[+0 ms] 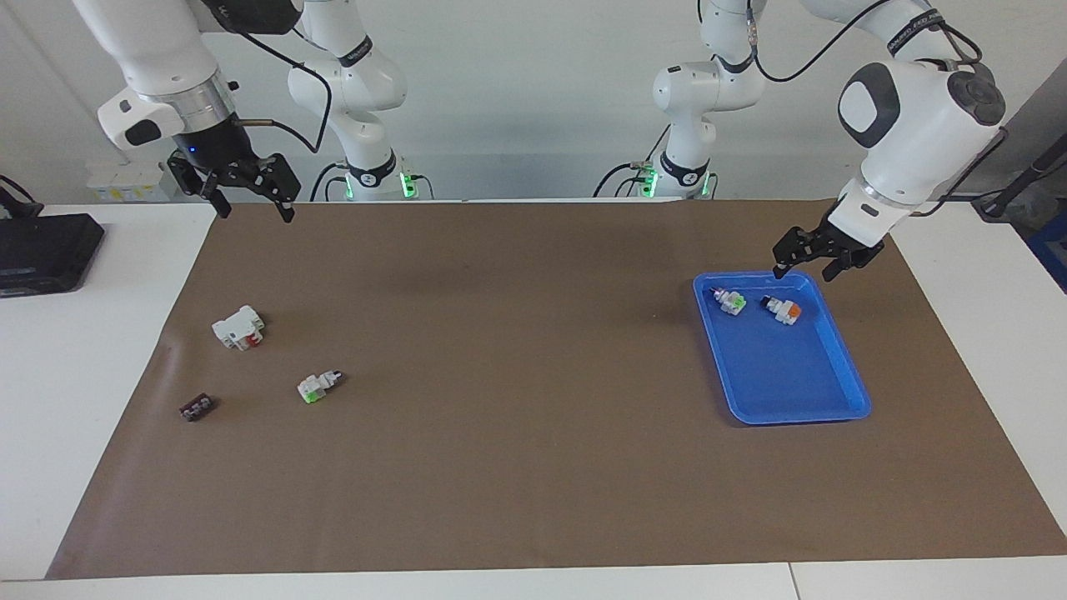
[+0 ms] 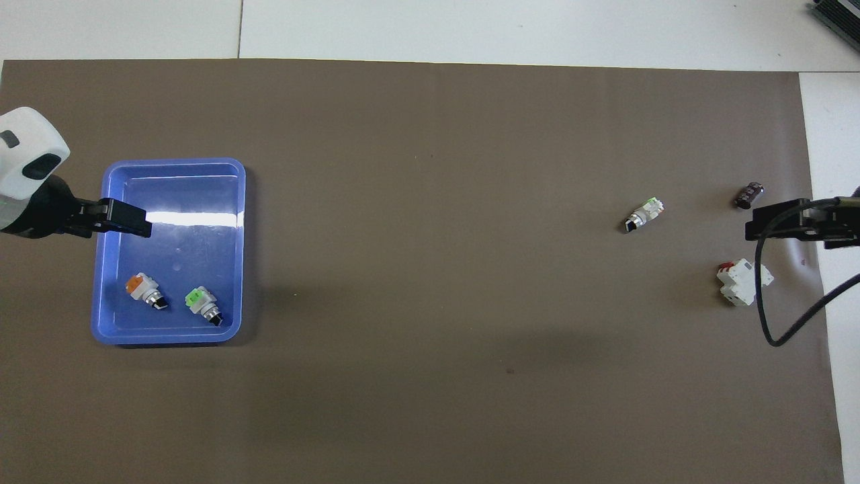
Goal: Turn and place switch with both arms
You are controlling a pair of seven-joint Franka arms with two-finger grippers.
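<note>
Your bench (image 1: 83, 467) was white, and a big brown paper mat (image 1: 517, 467) covered most of it. The mat looked flat and dull, with a soft crease near the right arm's end. The wall past the robots was plain and pale. A black flat box (image 1: 46, 250) sat on the white part of the bench, out past your right gripper.

Your left gripper (image 1: 807, 260) hung well above the left edge of the blue tray (image 1: 842, 412). Its fingers were spread apart and held nothing. The tray was shiny smooth plastic, a rectangle with round corners and a low rim.

Off to one side of your left gripper, inside the tray, lay the switch (image 1: 783, 310). It was small and blocky, white with an orange face and a dark tip. It lay on its side, clear of the gripper. Right beside it in the tray lay a twin switch (image 1: 731, 301) with a green face.

Your right gripper (image 1: 248, 200) waited high over the mat's edge at the right arm's end. Its fingers were apart and empty. Well below it on the mat sat a larger white block (image 1: 238, 327) with a red part. Near that lay a third switch (image 1: 317, 386) with green on it, and a tiny dark piece (image 1: 197, 407).
</note>
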